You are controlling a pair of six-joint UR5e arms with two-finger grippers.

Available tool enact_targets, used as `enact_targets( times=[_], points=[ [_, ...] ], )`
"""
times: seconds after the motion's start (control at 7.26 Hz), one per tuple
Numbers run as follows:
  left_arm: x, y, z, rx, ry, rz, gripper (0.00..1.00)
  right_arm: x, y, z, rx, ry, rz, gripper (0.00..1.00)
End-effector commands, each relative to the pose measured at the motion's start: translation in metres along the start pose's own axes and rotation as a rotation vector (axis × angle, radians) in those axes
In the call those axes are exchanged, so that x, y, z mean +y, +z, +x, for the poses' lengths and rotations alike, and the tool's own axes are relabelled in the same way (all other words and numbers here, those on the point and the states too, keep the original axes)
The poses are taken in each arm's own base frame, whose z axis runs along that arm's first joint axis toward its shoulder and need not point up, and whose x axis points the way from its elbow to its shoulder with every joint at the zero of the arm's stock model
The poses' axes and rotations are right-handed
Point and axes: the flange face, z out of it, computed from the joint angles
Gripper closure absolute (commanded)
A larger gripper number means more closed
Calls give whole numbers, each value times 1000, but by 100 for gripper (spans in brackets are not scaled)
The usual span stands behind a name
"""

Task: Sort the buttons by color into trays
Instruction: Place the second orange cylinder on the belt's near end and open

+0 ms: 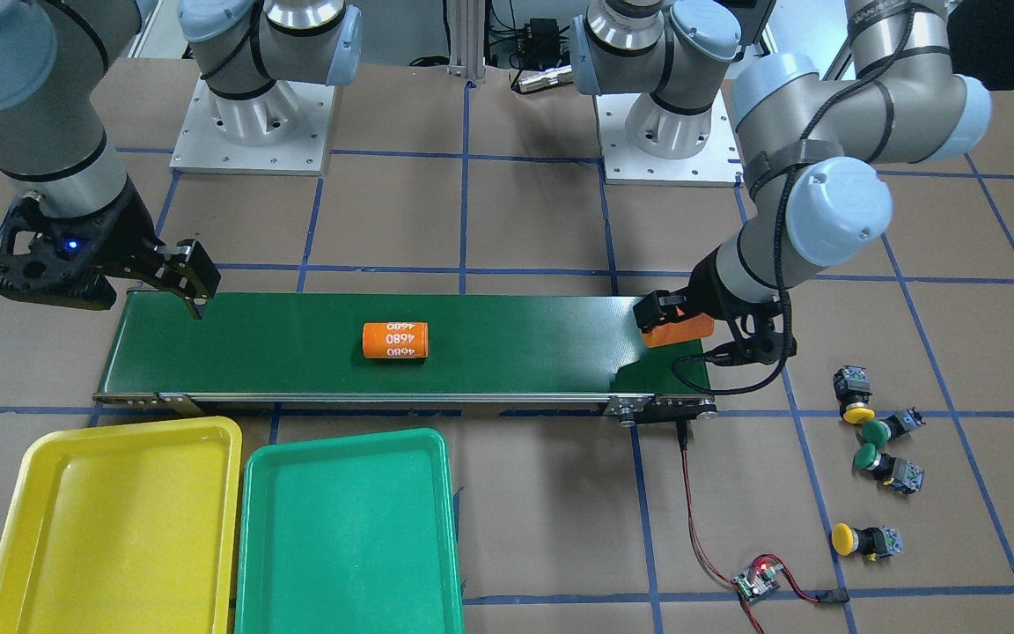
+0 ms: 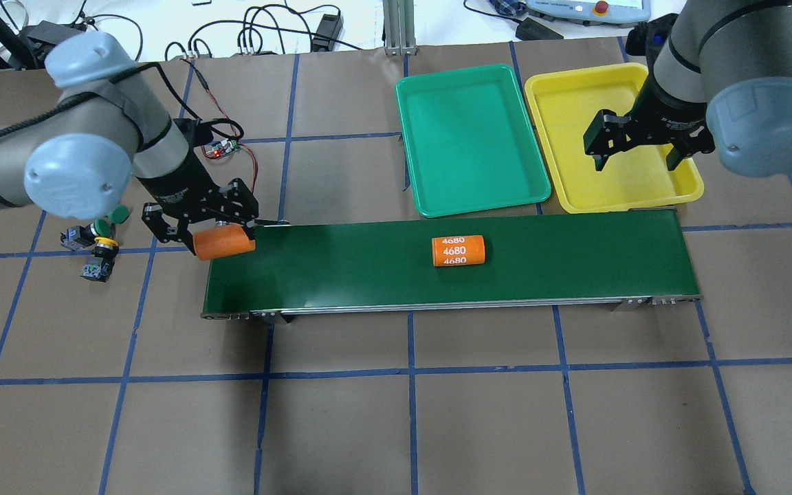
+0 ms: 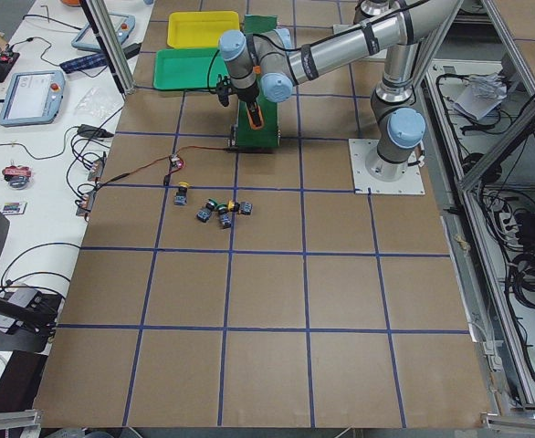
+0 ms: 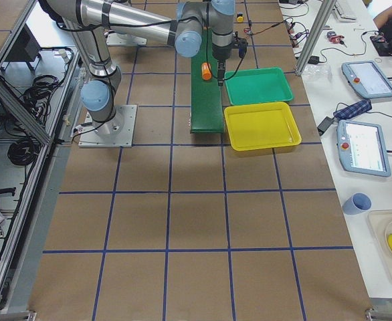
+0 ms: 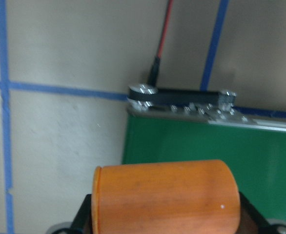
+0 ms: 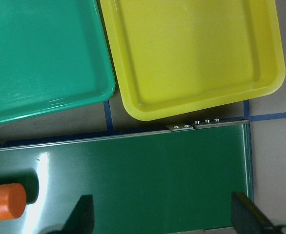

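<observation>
— Buttons (image 1: 877,430)?
— All four are sitting on the table (image 1: 542,528) past the belt (image 2: 540,265) end (zero sorted). Yellow tray (image 1: 120,528) and green tray (image 1: 349,537) are lying empty.
— Grippers?
— Left gripper (image 1: 679,328) is clamping an orange cylinder (image 2: 225,242). Right gripper (image 2: 633,148) is hanging wide open, holding nothing.

Brown table (image 2: 341,426) with a blue tape grid (image 2: 410,375), beside a cable-strewn white bench (image 3: 48,164).

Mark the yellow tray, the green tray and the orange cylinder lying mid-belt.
yellow tray (image 1: 120,528), exterior front-facing view, on the bare floor near its middle.
green tray (image 1: 344,537), exterior front-facing view, on the bare floor near its middle.
orange cylinder (image 1: 395,341), exterior front-facing view, on the middle of its printed side.
</observation>
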Motion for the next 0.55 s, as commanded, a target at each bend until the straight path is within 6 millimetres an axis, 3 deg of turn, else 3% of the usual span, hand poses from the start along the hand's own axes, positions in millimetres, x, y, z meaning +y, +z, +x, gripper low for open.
enact_targets(
  times=[0.0,0.14,0.28,0.41],
  points=[
    [1,28,17,2,41,28,57,3,-14,-2,-21,2,4,0],
    [10,36,29,-8,70,11,33,4,-14,-3,-23,-1,3,0],
    [10,35,34,-6,80,19,0,2,-10,-2,-20,-1,-3,0],
    [18,23,38,-5,101,37,0,4,-5,-2,-20,-1,-15,0]
  ],
)
